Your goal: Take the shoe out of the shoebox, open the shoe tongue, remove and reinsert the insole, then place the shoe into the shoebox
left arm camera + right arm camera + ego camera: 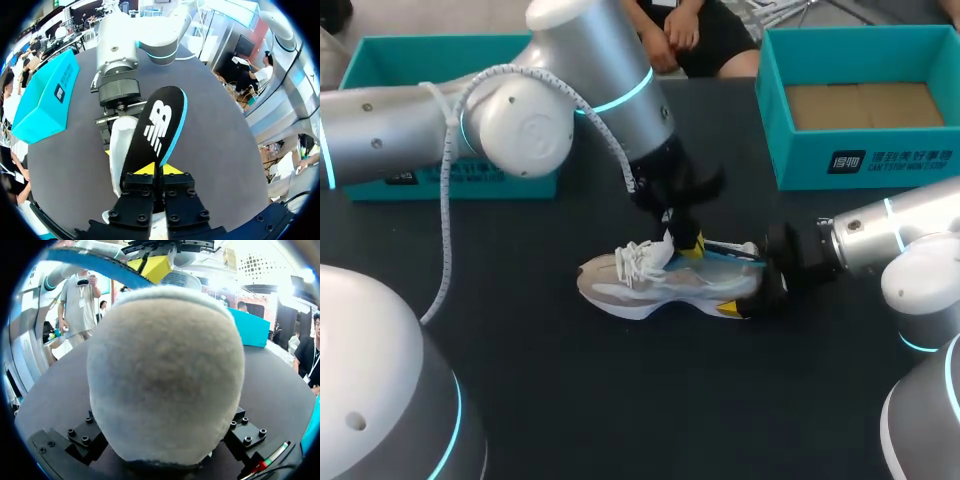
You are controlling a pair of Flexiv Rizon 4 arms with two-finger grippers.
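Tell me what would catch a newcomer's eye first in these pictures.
The black, blue-edged insole, pinched in the left gripper above the shoe. Next, that pale shoe itself at the middle of the dark table, its heel held by the right gripper.

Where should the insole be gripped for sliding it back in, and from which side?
Near its middle, pinched across its flat faces, coming from above, as the left gripper has it. The insole is thin and long, so that leaves its front part free to enter the shoe, whose opening faces up.
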